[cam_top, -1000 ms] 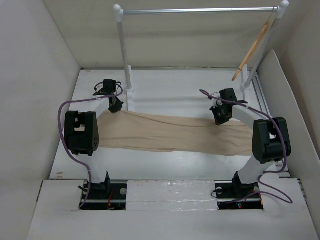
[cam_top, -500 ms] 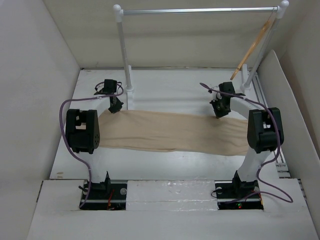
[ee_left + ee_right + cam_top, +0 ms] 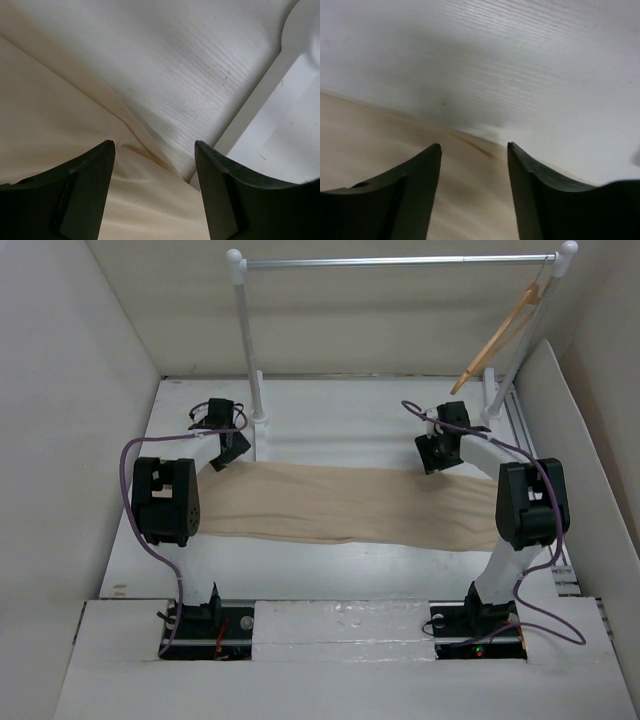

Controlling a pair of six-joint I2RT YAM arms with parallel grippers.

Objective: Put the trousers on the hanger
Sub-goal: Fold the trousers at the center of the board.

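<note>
So the trousers [image 3: 340, 505] lie flat across the middle of the white counter [image 3: 350, 420], stretched out sideways between the two arms. The left gripper [image 3: 228, 452] sits over the far left corner of the cloth, just beside the rack [image 3: 400, 260]'s left post, so it's tight there. The right gripper [image 3: 432, 458] is over the far right edge, near the other post. Both sets of jaws are spread wide with nothing pinched; the wrist views show the fabric edge below them. There's bare counter behind the cloth and a strip in front. The hanger [image 3: 497, 332] dangles tilted from the rail's right end, well apart from the trousers. Count: one pair of trousers, one hanger, one rack, two posts.
</note>
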